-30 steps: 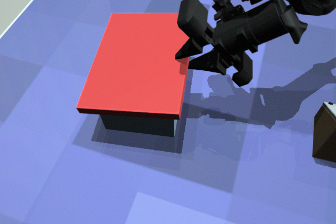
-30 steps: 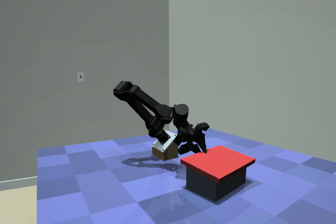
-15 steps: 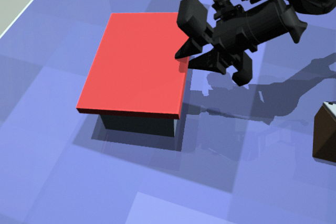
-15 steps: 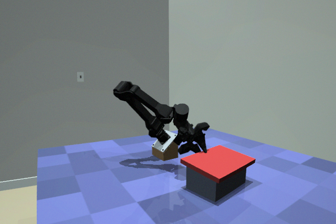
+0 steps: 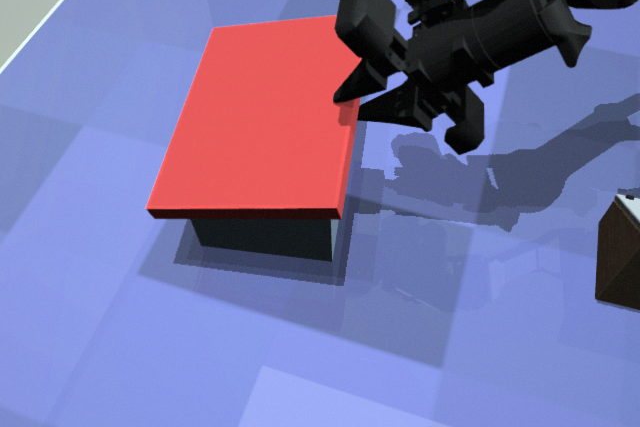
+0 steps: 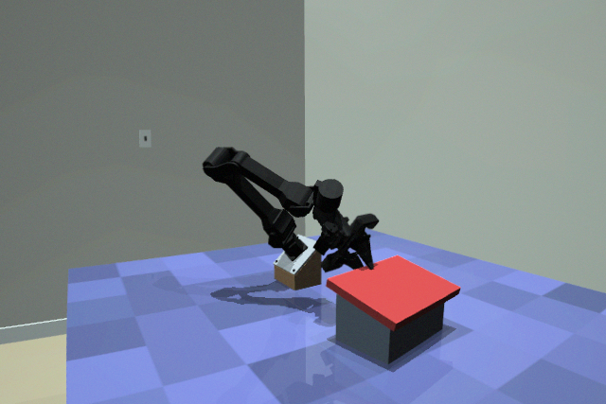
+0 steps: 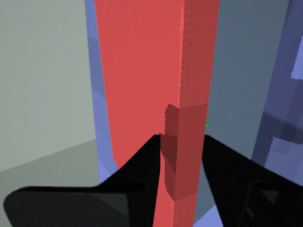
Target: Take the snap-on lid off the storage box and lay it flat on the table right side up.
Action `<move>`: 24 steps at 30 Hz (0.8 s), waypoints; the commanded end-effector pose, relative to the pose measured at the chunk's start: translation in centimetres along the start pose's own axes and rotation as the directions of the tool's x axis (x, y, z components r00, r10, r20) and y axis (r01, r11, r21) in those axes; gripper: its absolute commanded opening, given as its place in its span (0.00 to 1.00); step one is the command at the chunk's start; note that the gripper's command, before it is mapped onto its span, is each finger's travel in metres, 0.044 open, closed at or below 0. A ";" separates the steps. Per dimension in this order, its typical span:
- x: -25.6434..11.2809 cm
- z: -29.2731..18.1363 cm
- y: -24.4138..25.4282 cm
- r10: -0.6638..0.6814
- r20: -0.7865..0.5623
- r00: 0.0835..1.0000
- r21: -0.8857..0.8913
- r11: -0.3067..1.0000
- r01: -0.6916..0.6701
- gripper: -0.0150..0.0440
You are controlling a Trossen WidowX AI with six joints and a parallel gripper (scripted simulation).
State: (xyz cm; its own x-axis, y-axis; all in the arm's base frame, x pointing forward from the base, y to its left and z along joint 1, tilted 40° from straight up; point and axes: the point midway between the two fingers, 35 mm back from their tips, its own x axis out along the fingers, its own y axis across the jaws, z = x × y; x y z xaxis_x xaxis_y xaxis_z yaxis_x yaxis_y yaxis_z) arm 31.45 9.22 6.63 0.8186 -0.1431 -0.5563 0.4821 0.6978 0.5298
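A red flat lid [image 5: 258, 127] [image 6: 391, 287] [image 7: 137, 71] lies over the dark grey box [image 5: 263, 238] [image 6: 362, 324] [image 7: 241, 71], right side up but slightly tilted. Its edge on the robot's side stands a little higher; the far edge is low on the box. My gripper [image 5: 347, 109] [image 6: 365, 267] [image 7: 180, 141] is shut on the rim of that raised edge, with one finger above it and one below. The box stands on the table. Whether the lid is still caught on the box at the far side cannot be seen.
The blue checkered table [image 5: 129, 334] [image 6: 195, 355] bears the box. The brown wedge-shaped arm base [image 5: 617, 257] [image 6: 283, 276] stands on the robot's side of the box. A table edge shows at the upper left in the top view.
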 end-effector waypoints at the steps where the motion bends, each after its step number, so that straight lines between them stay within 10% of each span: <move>1: -0.3 0.1 0.9 0.008 0.004 1.000 0.004 1.000 -0.008 0.25; 24: -1.3 0.1 3.9 0.009 0.004 1.000 0.005 1.000 -0.009 0.25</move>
State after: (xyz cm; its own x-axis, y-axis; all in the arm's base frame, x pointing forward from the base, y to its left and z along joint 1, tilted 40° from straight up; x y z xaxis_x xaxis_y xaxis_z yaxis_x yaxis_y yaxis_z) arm 32.00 11.45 8.90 0.8178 -0.1465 -0.5566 0.4846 0.6971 0.5285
